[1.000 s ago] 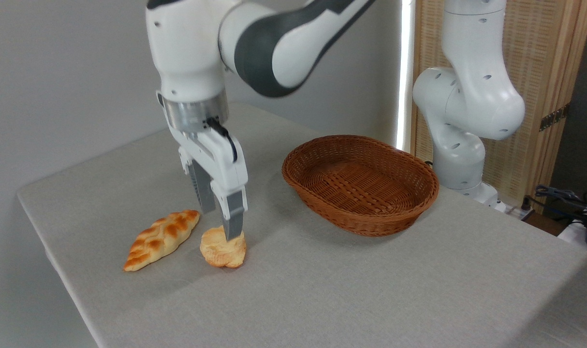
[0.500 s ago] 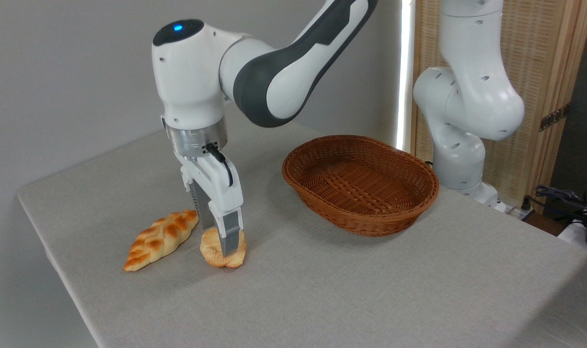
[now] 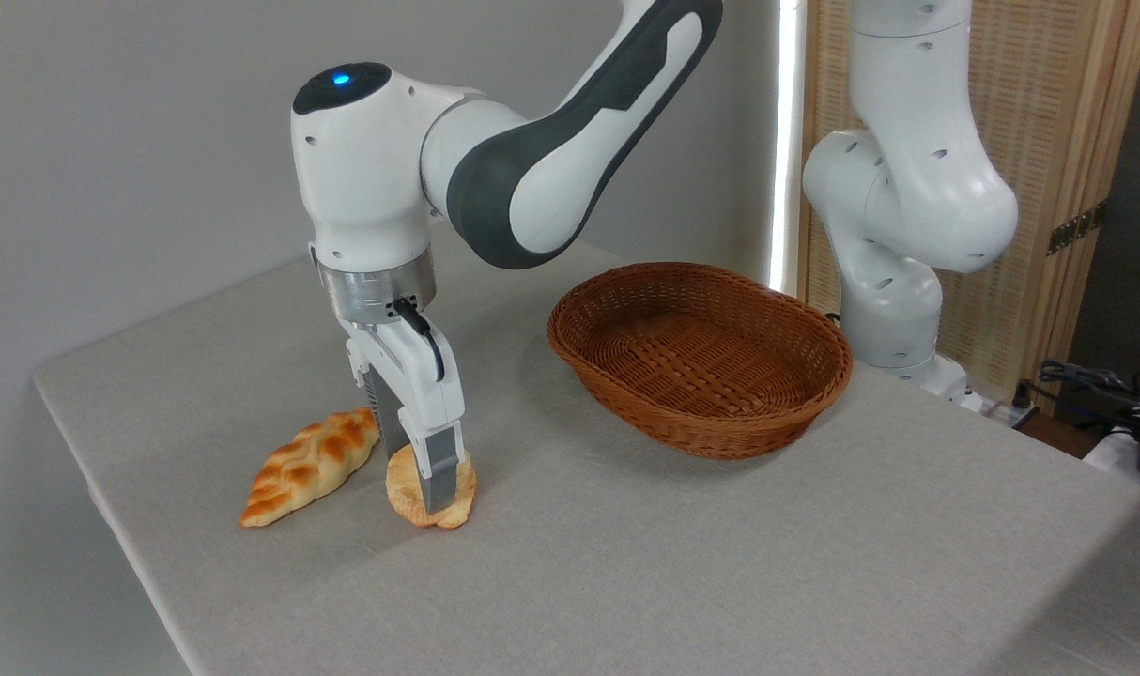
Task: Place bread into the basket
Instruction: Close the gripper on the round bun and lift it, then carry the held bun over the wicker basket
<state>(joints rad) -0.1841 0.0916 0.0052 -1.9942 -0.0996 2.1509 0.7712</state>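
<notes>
Grasping is the step: gripper straddles the bun on the table, fingers not clearly pinching; next, squeeze and lift toward the basket.

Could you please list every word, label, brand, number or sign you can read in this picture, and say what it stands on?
None: nothing legible shows on the arm, the basket, either bread or the table.
The blue dot on the arm's top is a light, not text.

Robotics lab: robot arm at cloth-covered table, cables on floor, plain walls.
</notes>
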